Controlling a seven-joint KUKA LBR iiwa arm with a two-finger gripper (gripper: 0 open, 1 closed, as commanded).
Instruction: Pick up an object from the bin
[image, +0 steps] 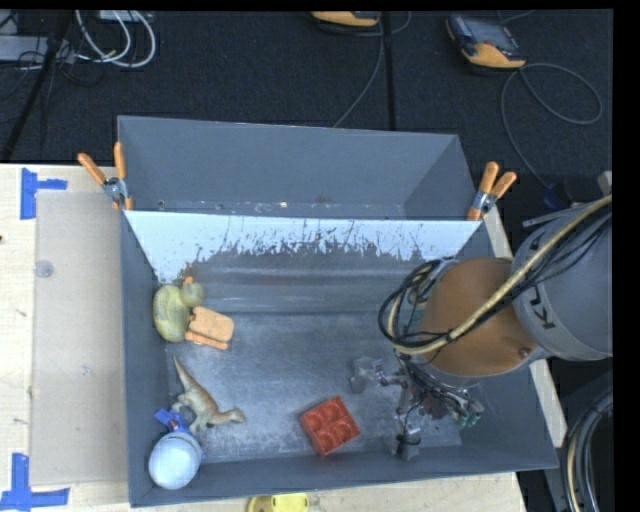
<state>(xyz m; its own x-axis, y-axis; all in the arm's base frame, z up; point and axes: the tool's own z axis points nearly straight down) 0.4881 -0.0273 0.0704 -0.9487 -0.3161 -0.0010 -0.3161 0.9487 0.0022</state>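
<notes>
My gripper (408, 425) hangs low over the bin's front right part, just above the floor. The nearest loose thing is a red studded building brick (329, 424), lying flat a short way to the gripper's left and apart from it. A thin tan toy dinosaur (201, 402) lies further left, near the front left corner.
A white ball with a blue part (175, 459) sits in the front left corner. A yellow-green soft toy (174, 310) and an orange block (211, 327) rest against the left wall. The arm's orange cover and cables hang over the right side.
</notes>
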